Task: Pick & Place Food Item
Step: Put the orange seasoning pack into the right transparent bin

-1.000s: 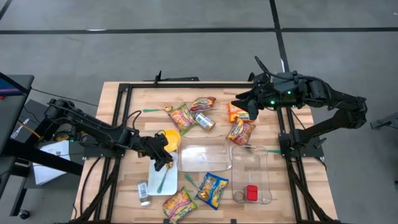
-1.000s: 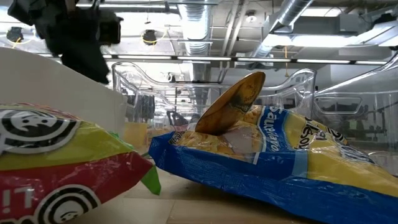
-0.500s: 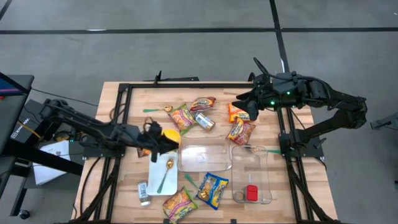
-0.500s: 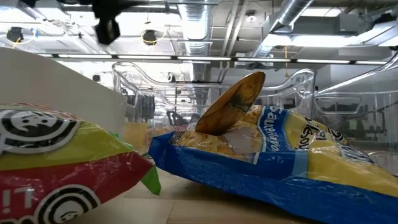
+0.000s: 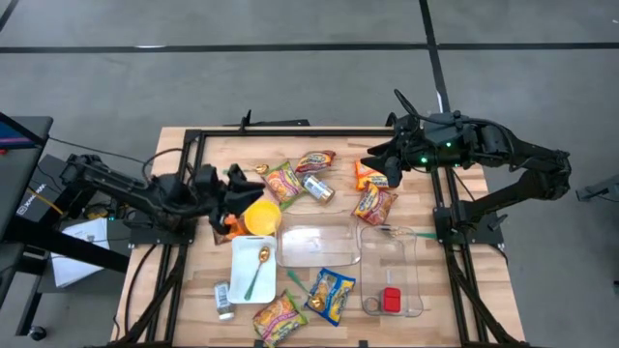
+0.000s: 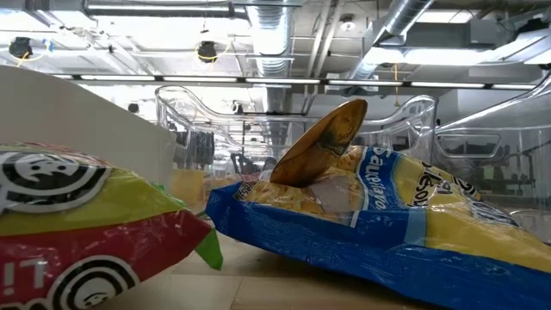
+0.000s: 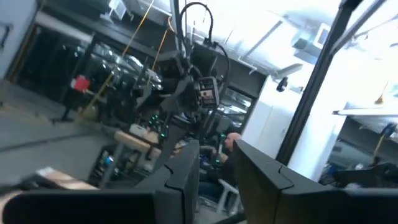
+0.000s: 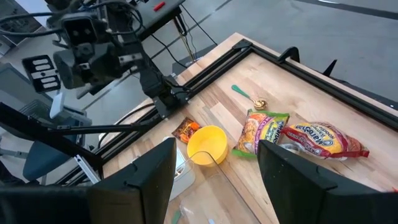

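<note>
Several snack packets lie on the wooden table: a yellow-green one (image 5: 282, 182), a red one (image 5: 316, 159), two orange ones (image 5: 368, 174) (image 5: 375, 203), a blue-yellow one (image 5: 331, 295) (image 6: 370, 215) and a red-yellow one (image 5: 279, 317) (image 6: 86, 224). A green-handled spoon (image 5: 256, 271) lies on the white plate (image 5: 240, 286). My left gripper (image 5: 242, 184) (image 7: 217, 180) is open and empty, raised above the table's left part beside the yellow bowl (image 5: 259, 217). My right gripper (image 5: 370, 159) (image 8: 214, 180) is open and empty, above the far right, by the orange packet.
A clear tray (image 5: 317, 246) and a clear container (image 5: 392, 266) holding a red item (image 5: 391, 300) stand in the middle and right. A can (image 5: 317, 188), a white bottle (image 5: 222, 300), a small orange packet (image 5: 227, 227) and another spoon (image 5: 247, 171) also lie around.
My left gripper has risen from over the white plate and drawn back toward the table's left and far edges, leaving the low view. The spoon stays lying on the plate.
</note>
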Robot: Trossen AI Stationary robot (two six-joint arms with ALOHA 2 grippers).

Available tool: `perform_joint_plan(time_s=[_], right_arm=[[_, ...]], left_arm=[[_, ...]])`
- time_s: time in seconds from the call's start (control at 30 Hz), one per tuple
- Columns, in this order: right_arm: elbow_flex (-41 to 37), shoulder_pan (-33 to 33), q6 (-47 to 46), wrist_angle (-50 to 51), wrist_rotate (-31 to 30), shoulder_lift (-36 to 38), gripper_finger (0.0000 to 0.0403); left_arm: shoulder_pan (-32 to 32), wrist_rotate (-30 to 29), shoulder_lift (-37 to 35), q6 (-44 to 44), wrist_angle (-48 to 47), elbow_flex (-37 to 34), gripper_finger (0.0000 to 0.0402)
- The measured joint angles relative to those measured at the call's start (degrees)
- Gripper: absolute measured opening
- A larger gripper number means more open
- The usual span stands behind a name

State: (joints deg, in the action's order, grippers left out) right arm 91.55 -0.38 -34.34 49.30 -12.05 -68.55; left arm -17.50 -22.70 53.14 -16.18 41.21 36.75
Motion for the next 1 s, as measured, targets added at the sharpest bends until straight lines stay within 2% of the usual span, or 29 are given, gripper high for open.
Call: perform_joint_plan(time_s=[0.1, 0.67, 0.87, 1.0], right_arm=[[0.0, 0.0, 0.01, 0.02, 0.04, 0.0, 0.0219], [0.0, 0.0, 0.89, 0.13, 0.13, 0.0, 0.0219], [0.0, 0.0, 0.89, 0.12, 0.13, 0.0, 0.0219], [0.0, 0.0, 0.89, 0.13, 0.13, 0.0, 0.0219]], left_arm=[[0.0, -0.02, 0.01, 2.49, -0.27, 0.59, 0.0092], [0.0, -3.78, 0.04, 2.67, -1.96, 0.59, 0.0092], [0.0, -11.6, -0.53, 1.96, -8.56, 0.58, 0.0094], [0.9, -15.62, -1.01, -1.9, -18.42, 2.29, 0.0109]])
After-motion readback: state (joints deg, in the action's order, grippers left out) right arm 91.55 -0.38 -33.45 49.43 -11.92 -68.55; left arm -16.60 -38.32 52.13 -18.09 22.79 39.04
